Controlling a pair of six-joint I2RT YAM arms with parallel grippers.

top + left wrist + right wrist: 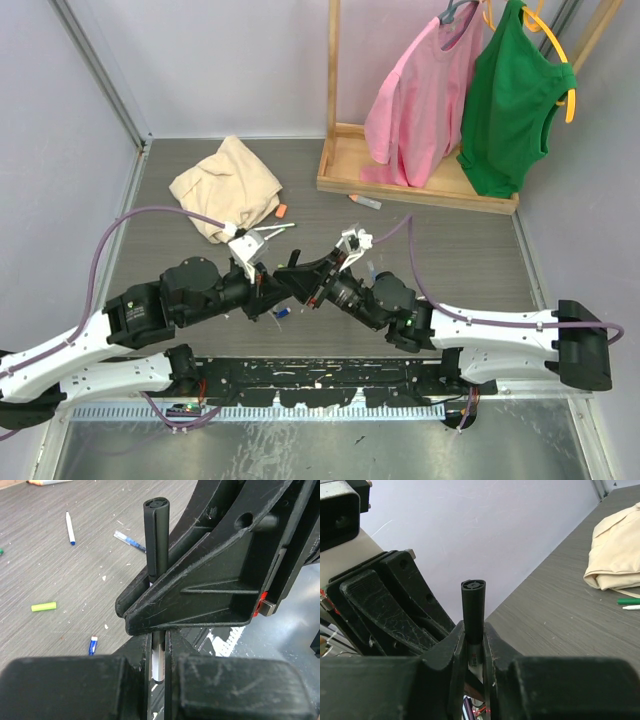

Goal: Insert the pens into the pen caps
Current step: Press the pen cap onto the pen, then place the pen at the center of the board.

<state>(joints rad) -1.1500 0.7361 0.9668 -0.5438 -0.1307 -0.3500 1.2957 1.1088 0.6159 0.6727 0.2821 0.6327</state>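
Mostly scuffed plastic over a matt counter.
You see a smooth, satin black cap and a glossy white pen; your left pincer and right pincer are matt black plastic, scratched pale at the edges; the counter shows streaky grey wood-grain; the beige cloth is creased.

**Worktop**: grey, wood-grained, flecked with white specks. Lying directly on it were:

- Beige folded cloth, far left.
- Wooden rack base, far right.
- Orange cap, just beside the cloth's right edge.
- Grey pen with orange end, just in front of the rack base.
- White pen with blue tip, lying flat.
- Blue-barrelled pen, near it and partly hidden.
- Yellow-green cap, on its side and well apart from the pens.
- Small blue cap, nearer the front edge.
- Green pen and white pen, side by side beneath the cloth's edge.
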